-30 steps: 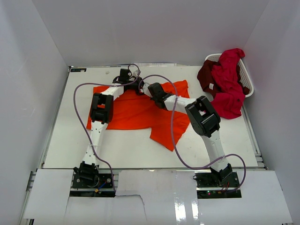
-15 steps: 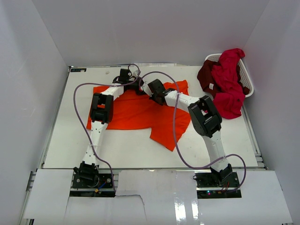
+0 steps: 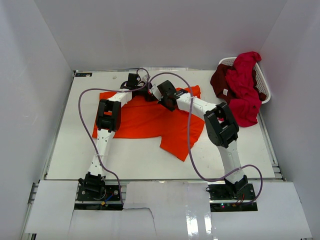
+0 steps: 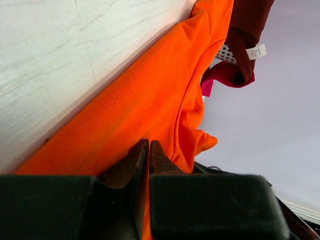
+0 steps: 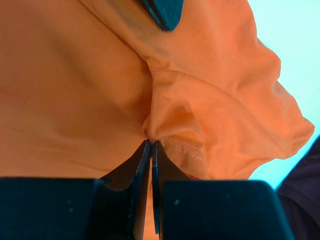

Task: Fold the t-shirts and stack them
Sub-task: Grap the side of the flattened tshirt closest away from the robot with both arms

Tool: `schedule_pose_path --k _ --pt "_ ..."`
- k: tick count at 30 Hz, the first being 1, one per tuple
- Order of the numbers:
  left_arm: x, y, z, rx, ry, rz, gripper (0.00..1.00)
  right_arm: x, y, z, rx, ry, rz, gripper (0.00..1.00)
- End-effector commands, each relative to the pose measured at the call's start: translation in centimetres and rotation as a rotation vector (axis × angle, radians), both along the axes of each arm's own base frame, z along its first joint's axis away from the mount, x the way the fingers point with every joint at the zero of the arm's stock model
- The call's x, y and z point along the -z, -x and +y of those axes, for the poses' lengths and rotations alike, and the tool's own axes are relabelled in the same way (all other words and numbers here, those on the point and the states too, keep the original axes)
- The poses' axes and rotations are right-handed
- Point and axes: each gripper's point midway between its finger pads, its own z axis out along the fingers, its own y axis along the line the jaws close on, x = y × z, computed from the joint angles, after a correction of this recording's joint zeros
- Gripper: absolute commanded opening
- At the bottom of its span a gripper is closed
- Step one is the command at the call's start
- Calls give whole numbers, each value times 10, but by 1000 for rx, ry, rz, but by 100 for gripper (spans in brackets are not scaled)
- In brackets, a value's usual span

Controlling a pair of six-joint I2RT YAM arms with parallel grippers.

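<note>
1. The left gripper point(image 4: 149, 145) is clenched on the far edge of the orange t-shirt point(image 3: 142, 120), which lies spread mid-frame, probably so that edge can be lifted for a fold.
2. The right gripper point(image 5: 150, 142) pinches a bunched fold of the same shirt, just beside it.
3. The red and maroon t-shirts point(image 3: 242, 87) hang over the basket point(image 3: 226, 61), upper right.

The right gripper point(image 3: 161, 94), clamped on the orange t-shirt point(image 3: 145, 117), has been carried a little toward the far edge of the worktop point(image 3: 75, 145). The cloth's right side has barely moved, so about as much is spread toward the right edge.
</note>
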Motion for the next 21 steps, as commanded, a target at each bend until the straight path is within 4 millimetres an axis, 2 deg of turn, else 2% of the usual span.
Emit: schedule_pose_path --k 1,5,11,16,19,21 --pt "-15 10 -5 4 -28 18 17 -39 0 15 -2 -99 0 8" --pt "-15 11 -6 5 -31 19 17 -46 7 26 -17 -159 39 8" --pt "-15 11 -5 6 -32 18 16 -42 19 36 -28 -191 148 8" --pt "-15 11 -5 6 -34 19 16 -46 29 51 -37 -282 238 8" --pt "-15 11 -5 7 -34 19 17 -47 34 54 -36 -302 274 12" --pt "-14 12 -5 7 -35 19 16 -37 40 53 -30 -286 325 17"
